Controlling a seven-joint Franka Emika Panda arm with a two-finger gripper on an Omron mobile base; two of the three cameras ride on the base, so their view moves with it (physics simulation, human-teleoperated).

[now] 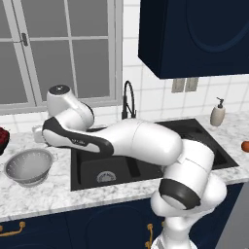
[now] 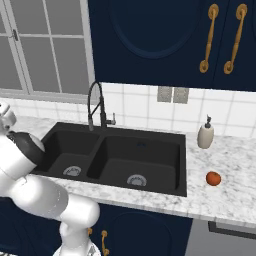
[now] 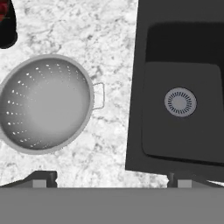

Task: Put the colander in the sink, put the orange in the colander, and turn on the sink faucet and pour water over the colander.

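The gripper [image 3: 111, 177] is hanging wide open and empty above the bench [image 3: 109, 43], between the colander [image 3: 43, 103] and the sink [image 3: 135, 109]. The colander is sitting upright on the bench just left of the sink, one handle facing the basin. To grasp it well, the gripper needs shifting over the near rim by that handle, straddling the thin wall before closing. The orange [image 2: 213, 178] is lying on the bench well right of the sink.
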